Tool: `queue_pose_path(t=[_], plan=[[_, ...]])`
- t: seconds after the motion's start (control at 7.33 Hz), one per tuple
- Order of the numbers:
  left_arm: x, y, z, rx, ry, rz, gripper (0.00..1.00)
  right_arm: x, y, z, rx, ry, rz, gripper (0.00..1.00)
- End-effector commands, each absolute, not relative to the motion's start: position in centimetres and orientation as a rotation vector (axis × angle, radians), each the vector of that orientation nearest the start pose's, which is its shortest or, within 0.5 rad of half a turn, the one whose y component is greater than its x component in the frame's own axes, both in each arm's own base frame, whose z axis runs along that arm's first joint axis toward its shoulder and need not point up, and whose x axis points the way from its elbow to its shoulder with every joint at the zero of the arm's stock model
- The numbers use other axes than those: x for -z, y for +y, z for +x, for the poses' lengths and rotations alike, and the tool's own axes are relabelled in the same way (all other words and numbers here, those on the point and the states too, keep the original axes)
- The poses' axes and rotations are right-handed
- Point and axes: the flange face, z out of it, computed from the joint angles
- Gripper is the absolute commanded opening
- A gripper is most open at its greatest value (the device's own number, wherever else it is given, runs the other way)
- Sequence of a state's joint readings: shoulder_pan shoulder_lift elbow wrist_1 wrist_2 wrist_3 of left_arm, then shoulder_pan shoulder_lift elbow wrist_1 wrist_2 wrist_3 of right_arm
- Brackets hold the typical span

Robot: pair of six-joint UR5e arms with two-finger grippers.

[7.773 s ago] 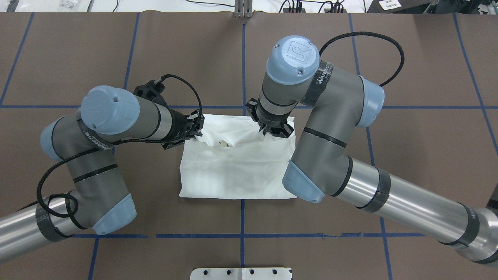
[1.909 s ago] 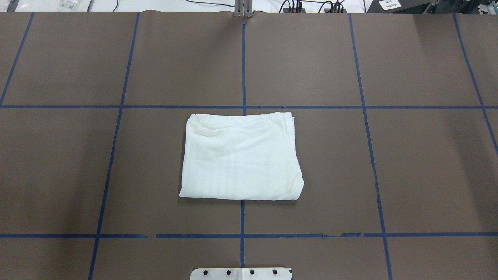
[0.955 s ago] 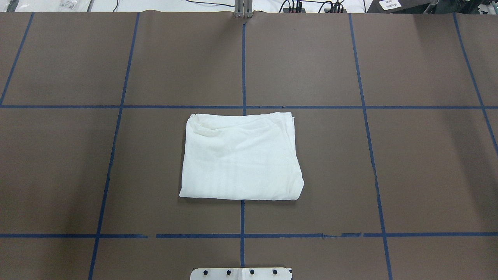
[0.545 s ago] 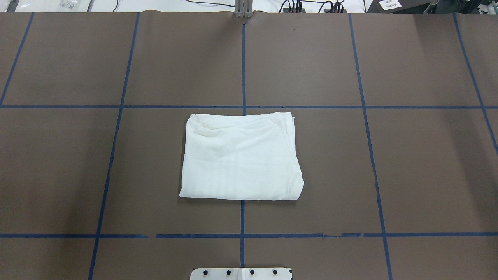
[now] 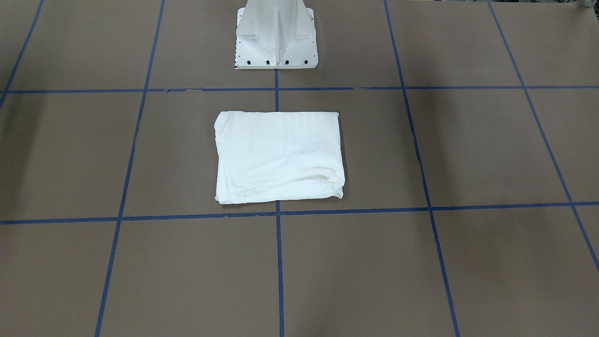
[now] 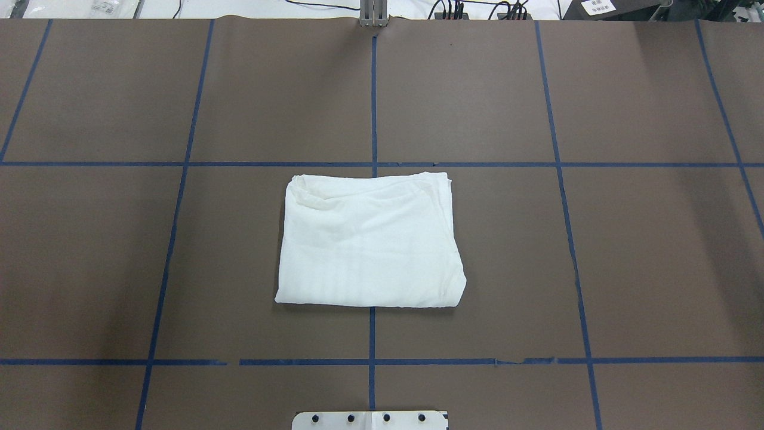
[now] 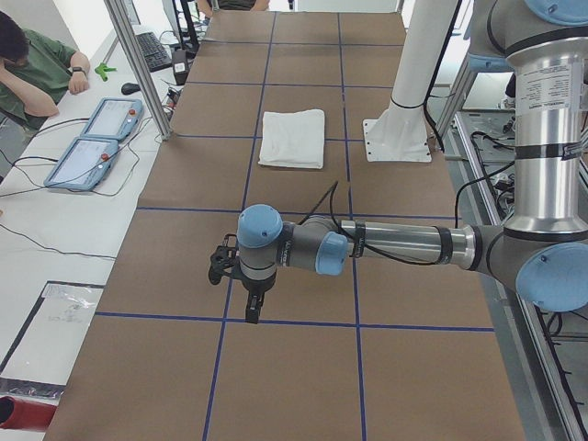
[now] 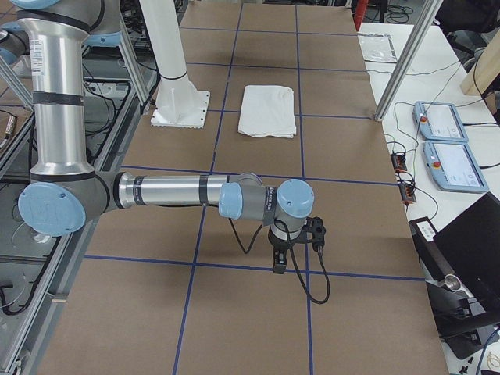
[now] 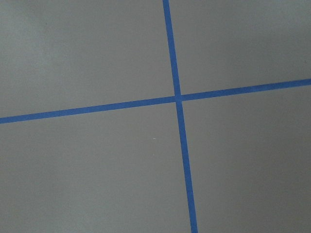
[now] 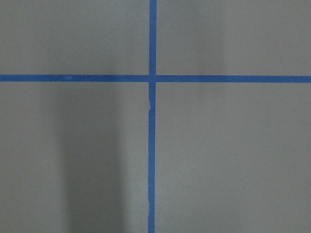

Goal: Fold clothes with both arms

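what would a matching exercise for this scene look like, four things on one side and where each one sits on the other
Things:
1 shirt
2 pedestal base
3 left tool
4 control tablets

Places:
a on the white side bench
b above a tape crossing, far from the shirt
c folded flat in the middle of the table
d standing on the robot's side of the table

Pairs: 1-c, 2-d, 3-b, 4-a

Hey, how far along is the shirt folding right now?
Done: the white shirt lies folded into a compact rectangle on the table. In hand: nothing; the left hand and right hand hang over blue tape lines, well clear of it. Left: apparently nothing, bar a slightly rumpled corner.
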State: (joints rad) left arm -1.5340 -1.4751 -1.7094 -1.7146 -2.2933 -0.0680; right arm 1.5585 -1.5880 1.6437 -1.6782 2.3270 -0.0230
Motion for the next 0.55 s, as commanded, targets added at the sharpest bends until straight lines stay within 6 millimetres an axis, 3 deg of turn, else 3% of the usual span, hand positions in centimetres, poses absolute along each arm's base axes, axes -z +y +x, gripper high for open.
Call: queue_pose_path(t=[0.0, 0.41], plan=[[-62.28, -46.56, -5.03, -0.03, 0.729, 0.139, 1.0, -64.26, -48.11, 5.91, 0.014, -0.756, -0.044, 1.0], [-62.42, -46.62, -5.02, -0.028, 0.731, 0.137, 1.0, -64.17, -48.12, 5.89, 0.015, -0.758, -0.043, 1.0]])
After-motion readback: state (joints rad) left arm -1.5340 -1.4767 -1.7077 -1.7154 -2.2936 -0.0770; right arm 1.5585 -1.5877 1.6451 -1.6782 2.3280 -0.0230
